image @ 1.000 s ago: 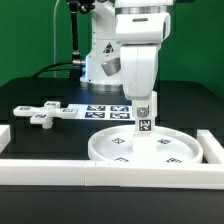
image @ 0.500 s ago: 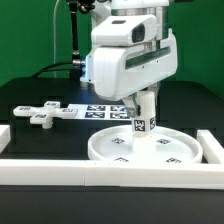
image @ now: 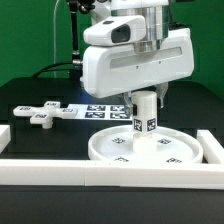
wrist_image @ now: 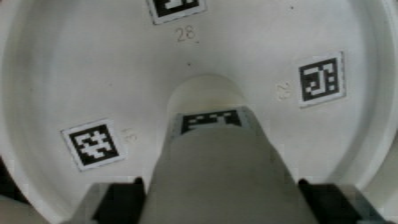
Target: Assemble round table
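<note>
Upright leg (image: 145, 122) at disc (image: 95, 148) centre, base touching disc: prob. seating into hub; claw (wrist_image: 219, 200) clamped on leg top, holds it vertical for alignment; cross foot (image: 42, 113) well apart from disc, exterior view's left.

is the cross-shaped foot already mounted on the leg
No, the cross-shaped foot lies at the exterior view's left, apart from the leg on the disc.
</note>
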`<state>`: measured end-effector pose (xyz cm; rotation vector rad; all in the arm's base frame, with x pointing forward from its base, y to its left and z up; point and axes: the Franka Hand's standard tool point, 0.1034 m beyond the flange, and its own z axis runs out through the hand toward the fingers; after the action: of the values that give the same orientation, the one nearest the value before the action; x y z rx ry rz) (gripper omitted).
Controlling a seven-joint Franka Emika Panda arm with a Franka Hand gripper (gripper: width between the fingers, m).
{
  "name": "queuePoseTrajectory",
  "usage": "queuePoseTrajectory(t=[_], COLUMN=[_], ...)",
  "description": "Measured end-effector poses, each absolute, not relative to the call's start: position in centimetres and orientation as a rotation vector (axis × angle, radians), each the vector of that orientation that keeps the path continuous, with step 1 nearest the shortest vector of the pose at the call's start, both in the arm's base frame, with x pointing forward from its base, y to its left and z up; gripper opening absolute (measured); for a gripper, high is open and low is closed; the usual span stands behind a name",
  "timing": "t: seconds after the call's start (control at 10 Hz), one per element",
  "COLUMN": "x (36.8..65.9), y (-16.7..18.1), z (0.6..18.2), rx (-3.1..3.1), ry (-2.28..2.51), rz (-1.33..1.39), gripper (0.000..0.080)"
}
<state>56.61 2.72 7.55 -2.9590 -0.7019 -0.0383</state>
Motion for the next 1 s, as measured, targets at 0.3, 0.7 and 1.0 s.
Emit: queuePoseTrajectory(t=[0.3,0.7,1.0], x=[56.59,56.61,56.53], y=[2.81,2.91,2.81], z=[7.52,7.42,7.34], rx=[-3.009,-2.973,-2.86], ry=[-0.395,0.362,0.83], rz=[-0.023,-0.044,-0.035], gripper=[0.0409,0.0409,0.0409])
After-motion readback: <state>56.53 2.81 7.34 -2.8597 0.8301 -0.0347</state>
